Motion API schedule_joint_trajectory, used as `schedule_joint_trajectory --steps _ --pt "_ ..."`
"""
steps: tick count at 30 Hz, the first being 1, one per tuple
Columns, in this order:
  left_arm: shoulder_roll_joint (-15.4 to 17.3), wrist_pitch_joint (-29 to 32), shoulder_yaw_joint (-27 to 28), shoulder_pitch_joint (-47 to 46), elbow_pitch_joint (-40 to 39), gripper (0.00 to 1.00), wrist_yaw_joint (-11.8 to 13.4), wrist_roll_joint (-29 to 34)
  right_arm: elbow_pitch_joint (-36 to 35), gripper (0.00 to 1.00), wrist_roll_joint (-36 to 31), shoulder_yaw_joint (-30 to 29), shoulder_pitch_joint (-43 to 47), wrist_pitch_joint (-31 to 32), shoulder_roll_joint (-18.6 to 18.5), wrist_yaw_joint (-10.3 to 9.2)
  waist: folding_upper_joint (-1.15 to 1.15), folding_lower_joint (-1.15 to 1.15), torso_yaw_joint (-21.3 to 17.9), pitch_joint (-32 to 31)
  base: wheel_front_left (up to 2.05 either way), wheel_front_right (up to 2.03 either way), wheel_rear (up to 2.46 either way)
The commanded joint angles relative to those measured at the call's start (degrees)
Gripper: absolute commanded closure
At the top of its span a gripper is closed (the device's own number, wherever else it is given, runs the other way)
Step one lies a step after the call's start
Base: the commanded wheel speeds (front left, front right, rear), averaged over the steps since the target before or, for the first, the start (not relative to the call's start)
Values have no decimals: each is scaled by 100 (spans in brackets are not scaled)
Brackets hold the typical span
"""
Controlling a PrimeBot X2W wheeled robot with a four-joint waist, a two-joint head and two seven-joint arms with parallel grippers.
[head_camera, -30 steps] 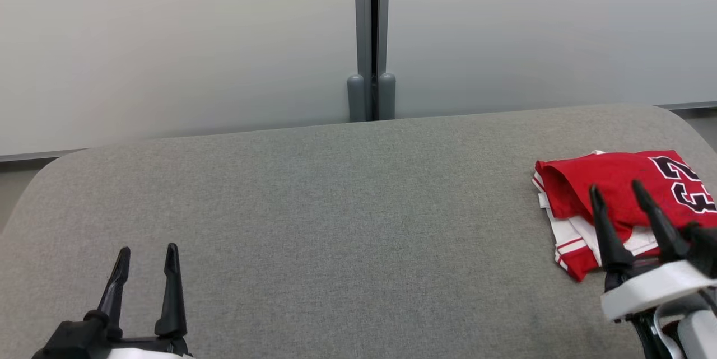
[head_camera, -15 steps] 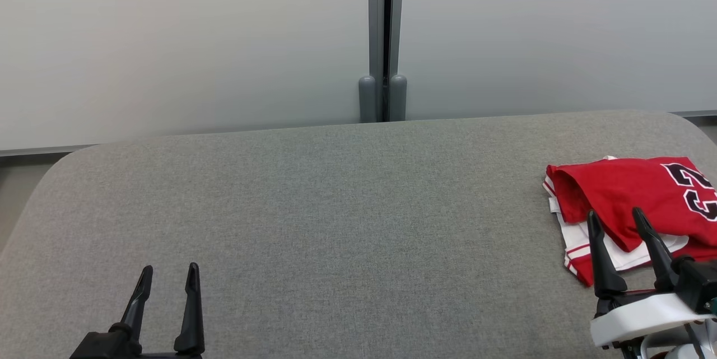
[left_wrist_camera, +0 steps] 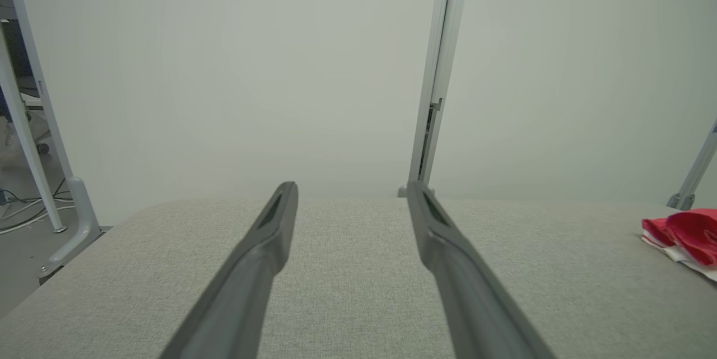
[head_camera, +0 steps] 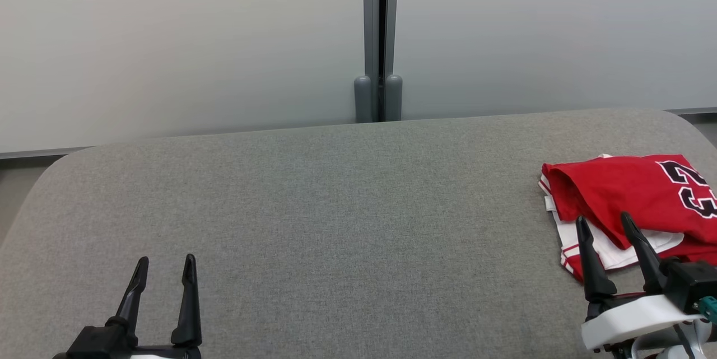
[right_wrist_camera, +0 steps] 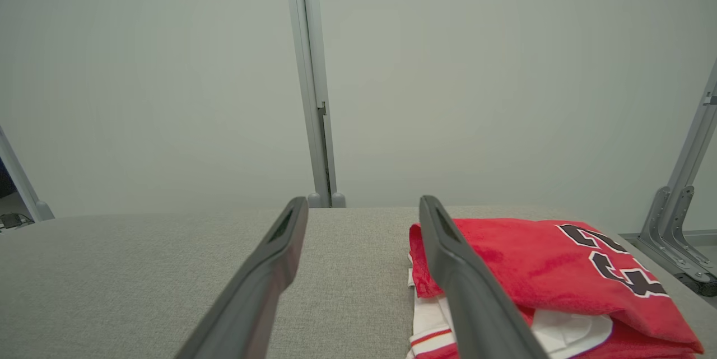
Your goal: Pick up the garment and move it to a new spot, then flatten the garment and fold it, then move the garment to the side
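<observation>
The garment is a red and white jersey with black numbers, lying folded at the right end of the grey padded table. It also appears in the right wrist view and at the far right of the left wrist view. My right gripper is open with nothing between its fingers, just near of the garment's front edge and apart from it. Over bare table at the lower left, my left gripper stands open and empty too.
Pale partition panels stand behind the table, joined by a grey post. The table's far corners are rounded. A metal bracket foot stands off the table's right end, and another panel's foot off its left.
My right gripper has drawn back toward me, off the garment's front edge. The head camera shifted a little between frames. The garment lies as before.
</observation>
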Motion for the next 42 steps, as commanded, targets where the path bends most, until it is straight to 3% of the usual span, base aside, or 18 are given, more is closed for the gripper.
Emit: schedule_joint_trajectory --steps 1,7,8,11,42 --pt "18 4 35 -68 -13 0 -31 41 13 0 0 -11 -46 -25 -37 0 0 0 -1 4 0 0 0" --pt "-4 4 52 -75 65 0 -62 0 69 0 50 39 -74 -26 -28 0 0 0 6 17 0 0 0" --pt "-26 1 34 1 85 100 -51 11 61 100 30 48 -24 1 5 0 0 0 5 17 0 0 0" --pt "-79 27 33 73 246 100 -51 -28 188 100 73 57 89 31 82 0 0 0 4 19 0 0 0" --pt "-65 830 198 -471 461 100 -168 -3075 109 100 2893 -434 -57 831 324 0 0 0 28 118 0 0 0"
